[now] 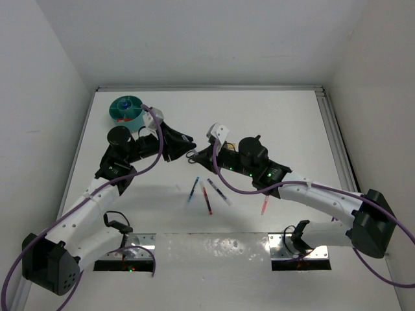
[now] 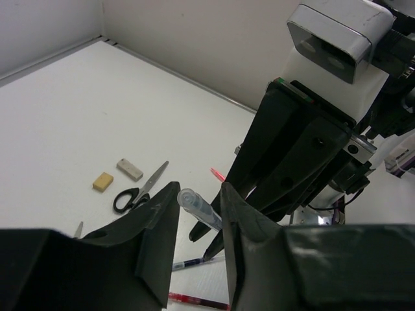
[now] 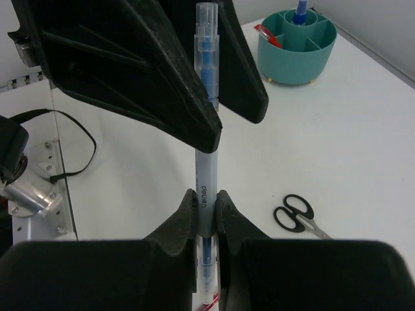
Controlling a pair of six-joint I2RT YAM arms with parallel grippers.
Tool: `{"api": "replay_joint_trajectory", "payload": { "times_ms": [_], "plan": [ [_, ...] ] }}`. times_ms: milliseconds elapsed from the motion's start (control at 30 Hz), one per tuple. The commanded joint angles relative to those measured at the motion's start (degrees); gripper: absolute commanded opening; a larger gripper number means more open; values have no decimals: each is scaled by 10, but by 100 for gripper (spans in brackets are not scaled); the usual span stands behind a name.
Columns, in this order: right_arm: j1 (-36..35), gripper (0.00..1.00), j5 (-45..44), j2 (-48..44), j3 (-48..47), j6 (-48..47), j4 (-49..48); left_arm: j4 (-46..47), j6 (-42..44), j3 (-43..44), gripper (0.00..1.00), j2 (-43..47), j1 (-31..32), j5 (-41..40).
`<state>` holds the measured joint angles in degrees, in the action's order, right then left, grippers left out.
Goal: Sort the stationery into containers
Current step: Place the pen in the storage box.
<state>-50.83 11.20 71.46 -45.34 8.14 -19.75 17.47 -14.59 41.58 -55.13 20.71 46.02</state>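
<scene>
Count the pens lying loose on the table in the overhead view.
4: a blue pen, a red pen and a clear pen side by side at centre, and a second red pen to their right. Others may be hidden.

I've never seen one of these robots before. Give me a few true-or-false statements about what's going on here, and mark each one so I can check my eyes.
1. The right tool is clamped on a clear pen. True.
2. The teal organiser is empty. False: a blue-topped item stands in its central cup and a red item sits in a side compartment.
3. A pair of black-handled scissors lies on the table. True.
4. The beige eraser is already in the organiser. False: it lies on the table beside a small white piece.
</scene>
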Motion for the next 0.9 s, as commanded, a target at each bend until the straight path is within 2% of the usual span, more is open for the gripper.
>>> {"api": "replay_joint_trajectory", "payload": {
  "times_ms": [0, 67, 167, 267, 333, 400, 533, 733, 867],
  "plan": [
    [-4, 0, 12, -9, -23, -8, -42, 35, -22, 18, 28, 4, 10, 0],
    [-5, 0, 9, -7, -26, -7, -43, 35, -18, 17, 24, 5, 12, 1],
    [-4, 0, 0, -4, -27, 5, -50, 30, -11, 17, 25, 7, 14, 6],
    [-4, 0, -17, 5, -38, 11, -43, 30, -5, 19, 33, 7, 17, 7],
    [-4, 0, -18, 9, -43, 13, -42, 31, -4, 21, 34, 6, 21, 0],
    [-4, 0, -18, 12, -42, 17, -52, 31, -4, 22, 26, 5, 21, -8],
    [-4, 0, -30, 10, -40, 26, -64, 29, -4, 23, 23, 3, 23, -1],
    [-4, 0, -30, 11, -36, 28, -69, 32, -2, 28, 0, -1, 26, -17],
    [-5, 0, -24, 14, -33, 34, -74, 31, 5, 32, 0, 1, 26, -25]
  ]
}}
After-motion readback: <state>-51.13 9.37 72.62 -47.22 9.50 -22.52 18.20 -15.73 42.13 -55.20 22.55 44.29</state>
